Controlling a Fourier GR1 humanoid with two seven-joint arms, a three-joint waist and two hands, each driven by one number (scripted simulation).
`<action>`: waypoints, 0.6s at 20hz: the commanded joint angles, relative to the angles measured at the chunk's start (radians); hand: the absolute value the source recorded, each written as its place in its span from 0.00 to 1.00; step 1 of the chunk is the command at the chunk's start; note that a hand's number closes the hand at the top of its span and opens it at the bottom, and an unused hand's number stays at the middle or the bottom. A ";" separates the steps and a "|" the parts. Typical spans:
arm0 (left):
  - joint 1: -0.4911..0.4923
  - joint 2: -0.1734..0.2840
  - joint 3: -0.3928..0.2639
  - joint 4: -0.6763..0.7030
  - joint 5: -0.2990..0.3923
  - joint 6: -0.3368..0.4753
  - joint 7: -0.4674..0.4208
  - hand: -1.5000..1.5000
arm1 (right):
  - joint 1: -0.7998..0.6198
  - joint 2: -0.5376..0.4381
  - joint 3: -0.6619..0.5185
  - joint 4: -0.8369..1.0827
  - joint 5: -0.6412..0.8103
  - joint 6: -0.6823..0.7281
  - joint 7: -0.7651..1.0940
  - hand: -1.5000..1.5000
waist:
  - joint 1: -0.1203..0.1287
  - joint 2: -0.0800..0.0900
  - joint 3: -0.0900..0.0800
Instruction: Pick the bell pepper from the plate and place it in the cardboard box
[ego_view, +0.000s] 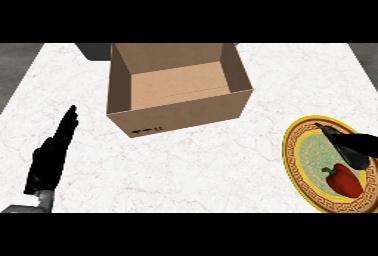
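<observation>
The right hand (353, 146) is hovering open behind the bell pepper (345, 180) on the plate (295, 131), needing to close before carrying it to the cardboard box (177, 114)

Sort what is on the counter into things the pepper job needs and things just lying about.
Needed for the job:
- red bell pepper, lying on the plate
- yellow-rimmed plate at the right edge
- open cardboard box, nothing visible inside
- right hand, over the plate behind the pepper

Lying about:
- dark grey object behind the box, mostly hidden
- left hand, resting open at the left
</observation>
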 joint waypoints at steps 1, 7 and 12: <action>0.045 -0.025 0.015 -0.067 -0.029 -0.003 0.032 0.50 | 0.053 0.007 -0.059 -0.084 0.030 0.041 0.035 0.00 | -0.001 -0.001 0.000; 0.053 -0.065 0.032 -0.042 -0.069 -0.043 -0.006 0.50 | -0.040 0.122 -0.047 0.087 0.161 0.001 -0.050 0.00 | 0.005 0.001 0.000; 0.005 -0.080 0.085 0.043 -0.084 -0.087 -0.035 0.50 | 0.022 0.141 -0.100 -0.005 0.171 0.045 -0.021 0.00 | -0.001 0.000 0.000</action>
